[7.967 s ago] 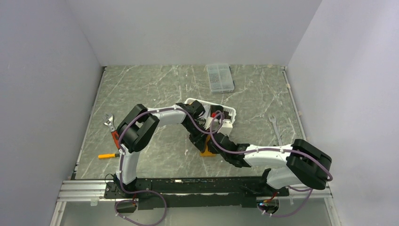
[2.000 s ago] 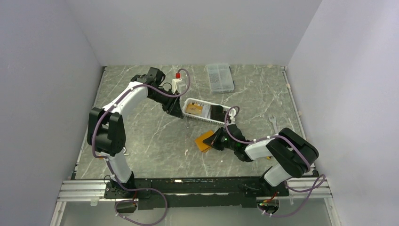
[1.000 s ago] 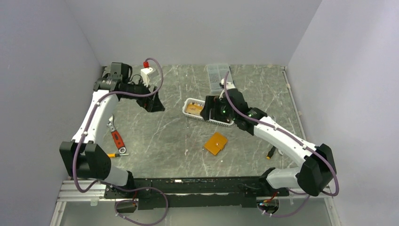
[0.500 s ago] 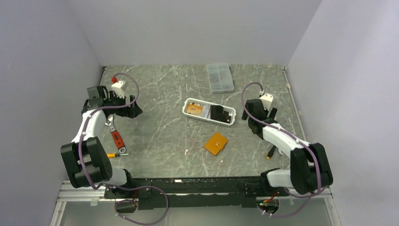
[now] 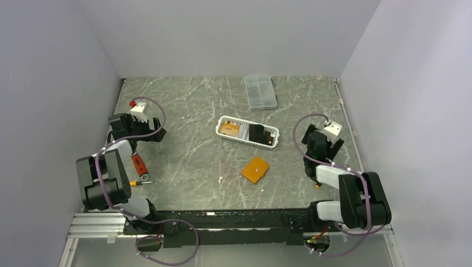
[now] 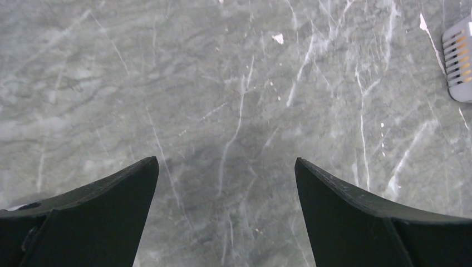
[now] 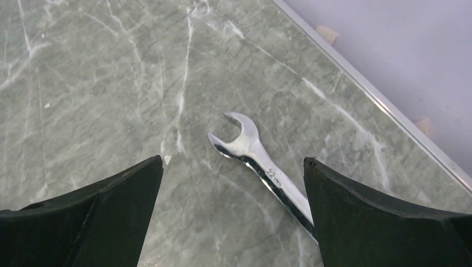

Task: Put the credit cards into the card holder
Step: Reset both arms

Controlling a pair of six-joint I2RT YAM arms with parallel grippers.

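Where the left wrist view looks straight down, the left hand (image 6: 225, 183) is spread wide and holds nothing. Its two dark fingers (image 6: 83, 222) stand well apart over bare marbled counter (image 6: 239, 83), and a corner of the white slotted basket (image 6: 459, 61) shows at the right edge of that frame. The right hand (image 7: 234, 189) is likewise spread and empty, and a silver wrench (image 7: 256, 156) lies flat on the counter between and beyond its fingers, running toward the lower right.

In the top view both arms are folded back, the left hand at the left side of the frame and the right hand at the right side, each well apart from the middle. The card holder (image 5: 255, 169) lies shut and flat near the centre, just below the basket. Inside the basket lie an orange-gold card (image 5: 229, 129) on the left and a black card (image 5: 257, 133) on the right. A clear compartment box (image 5: 260, 92) sits above the basket, near the back wall. A red-handled wrench (image 5: 137, 164) and a small screwdriver (image 5: 133, 182) lie at the lower left, beside the left arm.
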